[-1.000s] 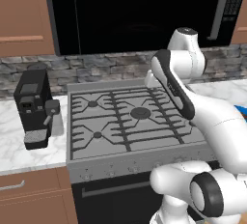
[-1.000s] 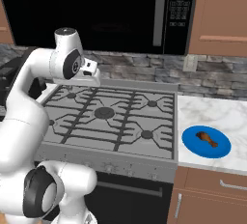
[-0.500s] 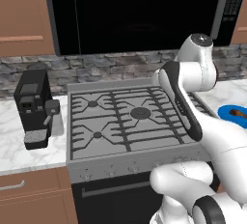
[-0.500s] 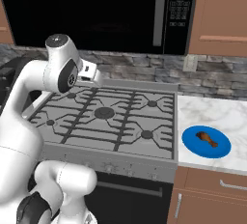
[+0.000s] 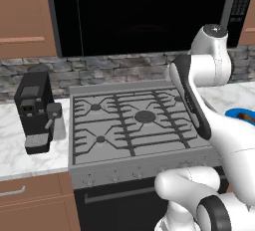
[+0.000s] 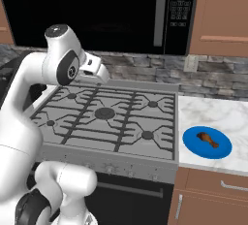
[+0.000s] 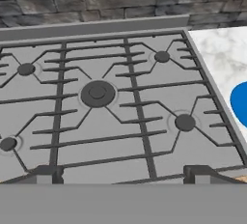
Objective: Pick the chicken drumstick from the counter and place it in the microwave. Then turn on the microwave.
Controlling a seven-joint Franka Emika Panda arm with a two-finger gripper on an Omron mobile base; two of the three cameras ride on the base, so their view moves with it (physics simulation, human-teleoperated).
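Note:
The chicken drumstick (image 6: 208,140) lies on a blue plate (image 6: 195,144) on the white marble counter (image 6: 218,115), right of the stove. The black microwave (image 6: 97,10) hangs above the stove, its door shut, with a grey bar handle (image 6: 157,10) and a button panel (image 6: 180,3) at its right. My hand (image 6: 93,70) hovers over the front middle of the stove, well left of the plate. In the hand view my gripper (image 7: 124,175) is open with nothing between the fingertips (image 7: 48,172), looking down at the burners; the plate's edge (image 7: 240,101) shows at the right.
The grey gas stove (image 5: 134,120) has raised grates. A black coffee machine (image 5: 34,110) stands on the counter to its left. A stone backsplash (image 6: 213,71) runs behind. Wooden cabinets (image 6: 223,15) flank the microwave and drawers (image 6: 213,195) sit under the counter.
The arm has swung to the right and risen a little, carrying the hand slightly toward the plate side. The jaws have spread wider.

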